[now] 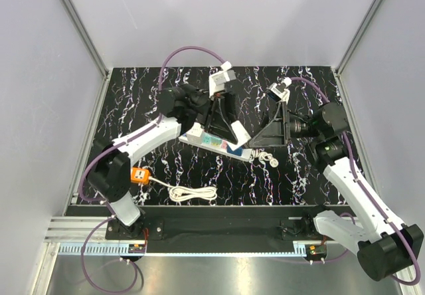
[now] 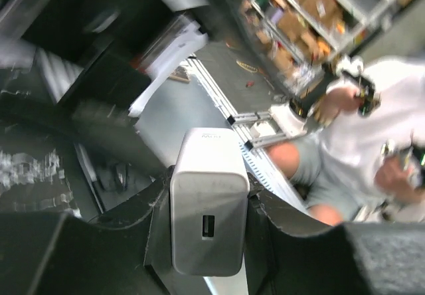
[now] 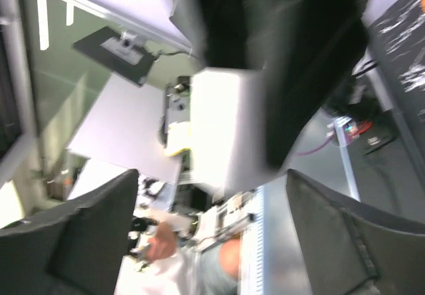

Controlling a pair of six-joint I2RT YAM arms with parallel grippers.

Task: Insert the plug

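Above the black marbled table (image 1: 279, 182), the left gripper (image 2: 209, 232) clamped the smooth, boxy white plug; the right gripper (image 3: 209, 189) gaped.

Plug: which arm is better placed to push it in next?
Left, probably. The left gripper has its jaws shut on the plug. The right gripper is open and sits beside the plug.
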